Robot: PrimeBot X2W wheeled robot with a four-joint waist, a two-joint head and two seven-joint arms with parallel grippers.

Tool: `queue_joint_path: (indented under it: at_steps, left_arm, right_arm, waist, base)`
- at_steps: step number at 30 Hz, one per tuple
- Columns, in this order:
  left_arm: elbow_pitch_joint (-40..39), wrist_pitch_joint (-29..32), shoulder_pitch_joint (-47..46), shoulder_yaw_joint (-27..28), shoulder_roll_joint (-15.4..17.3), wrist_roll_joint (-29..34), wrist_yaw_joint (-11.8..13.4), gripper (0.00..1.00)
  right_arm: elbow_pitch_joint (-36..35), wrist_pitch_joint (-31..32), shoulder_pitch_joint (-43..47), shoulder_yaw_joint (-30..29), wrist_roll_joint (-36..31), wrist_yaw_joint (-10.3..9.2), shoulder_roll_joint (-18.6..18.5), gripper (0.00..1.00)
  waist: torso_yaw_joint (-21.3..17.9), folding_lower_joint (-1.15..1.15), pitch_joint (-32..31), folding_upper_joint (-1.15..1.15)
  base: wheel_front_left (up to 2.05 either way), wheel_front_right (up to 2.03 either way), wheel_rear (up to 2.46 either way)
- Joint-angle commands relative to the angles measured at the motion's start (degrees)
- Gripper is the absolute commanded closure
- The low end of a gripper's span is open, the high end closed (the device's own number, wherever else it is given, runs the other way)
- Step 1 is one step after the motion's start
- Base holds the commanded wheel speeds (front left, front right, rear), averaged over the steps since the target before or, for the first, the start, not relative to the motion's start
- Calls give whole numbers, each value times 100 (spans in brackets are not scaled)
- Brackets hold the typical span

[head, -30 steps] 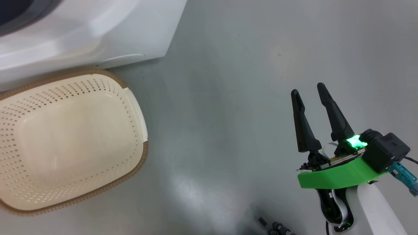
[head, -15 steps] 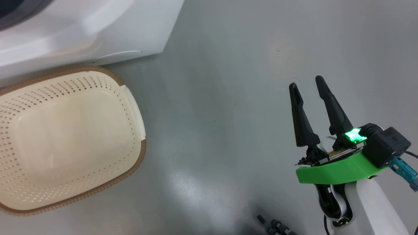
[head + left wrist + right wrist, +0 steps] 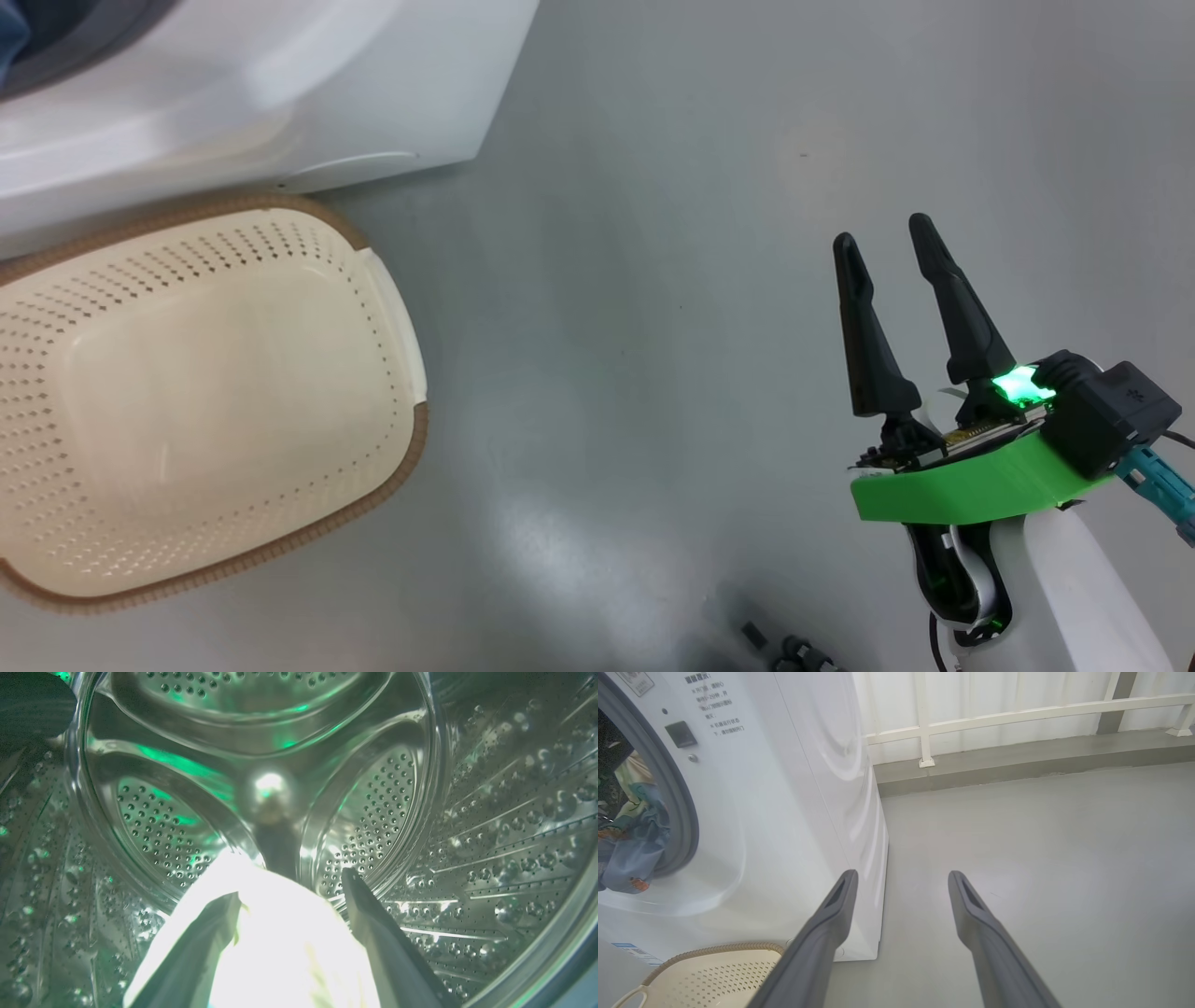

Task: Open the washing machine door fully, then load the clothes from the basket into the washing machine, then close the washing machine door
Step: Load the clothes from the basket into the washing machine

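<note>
The left wrist view looks inside the big white front-loading washing machine (image 3: 784, 812), at its perforated steel drum (image 3: 373, 812). There the left gripper (image 3: 290, 883) has its jaws spread wide, with a pale cream garment (image 3: 280, 952) lying between them. The right wrist view shows the machine's front, where a light blue garment with orange prints (image 3: 633, 854) bunches in the opening against the grey gasket (image 3: 684, 812). It also shows the right gripper (image 3: 902, 873), jaws wide and holding nothing, to the machine's right. The cream perforated plastic basket with a brown woven rim (image 3: 411, 439) sits just before the machine. Unlike a second ago, the head view catches a corner of the blue garment at the machine's opening.
</note>
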Motion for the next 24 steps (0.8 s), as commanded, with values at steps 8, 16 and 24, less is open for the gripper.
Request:
queue_joint_path:
  at_steps: [8,16,24]
  left_arm:
    - [-396,-28,829,257,-28,160,4,0]
    - [-847,-28,1576,550,-359,270,4,0]
    - [-1347,-28,2483,832,-770,386,4,0]
  right_arm:
    - [-99,-45,104,57,-66,25,-45,0]
    - [-47,-45,158,11,-208,25,-45,0]
    - [32,-45,256,-59,-333,25,-45,0]
  waist:
    - [167,0,-273,0]
    - [328,0,-557,0]
    - [537,0,-960,0]
  base:
    - [0,0,0]
    - [0,0,0]
    - [0,0,0]
